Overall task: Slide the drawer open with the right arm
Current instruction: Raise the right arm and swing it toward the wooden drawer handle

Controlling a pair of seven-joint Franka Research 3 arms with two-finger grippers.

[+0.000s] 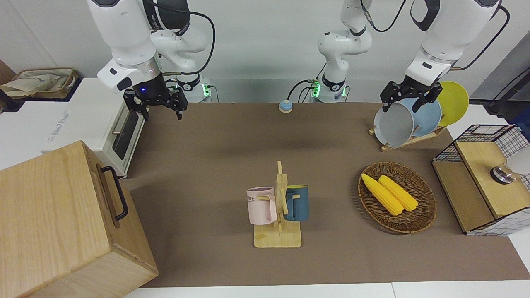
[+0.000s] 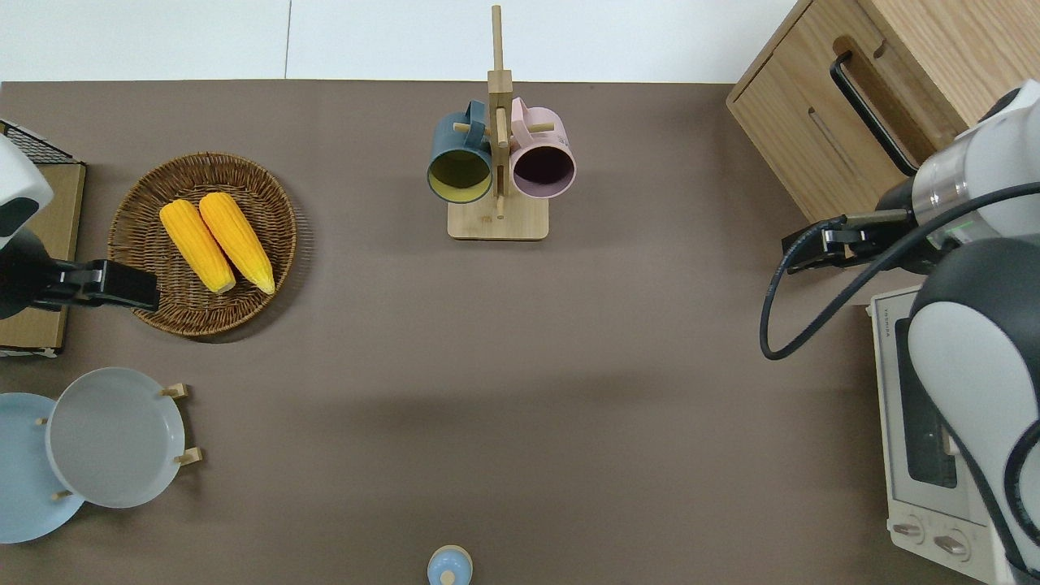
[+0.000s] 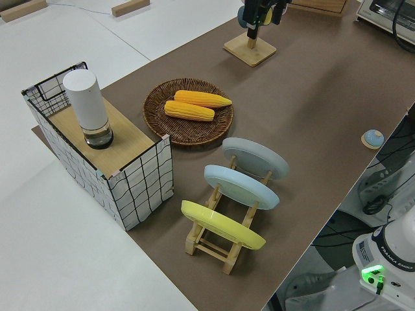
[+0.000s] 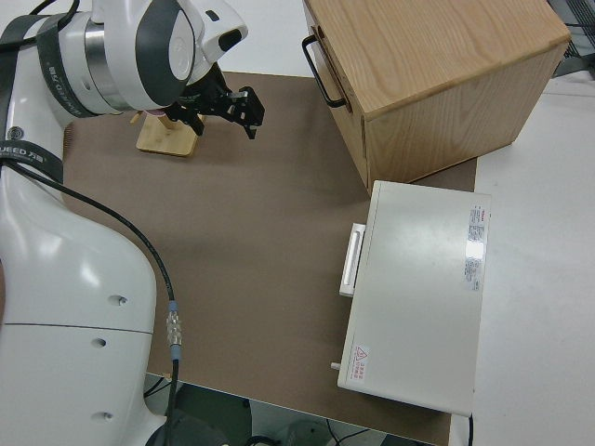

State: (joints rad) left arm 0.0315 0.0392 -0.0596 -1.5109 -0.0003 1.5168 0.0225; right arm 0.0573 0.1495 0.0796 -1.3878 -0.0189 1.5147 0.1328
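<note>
The drawer (image 2: pixel 821 146) is in the large pale wooden box (image 1: pixel 54 215) at the right arm's end of the table. Its black bar handle (image 1: pixel 116 192) also shows in the overhead view (image 2: pixel 873 114) and the right side view (image 4: pixel 323 70). The drawer front looks flush with the box. My right gripper (image 1: pixel 159 114) is open and empty, with a blue light on its wrist. It hangs over the brown mat (image 2: pixel 800 253) between the box and the toaster oven, apart from the handle; it also shows in the right side view (image 4: pixel 228 125). My left arm (image 1: pixel 410 99) is parked.
A white toaster oven (image 1: pixel 120 132) stands next to the box, nearer to the robots. A mug rack (image 1: pixel 278 215) with two mugs stands mid-table. A corn basket (image 1: pixel 397 198), a plate rack (image 1: pixel 410 120) and a wire-mesh cabinet (image 1: pixel 484 182) are at the left arm's end.
</note>
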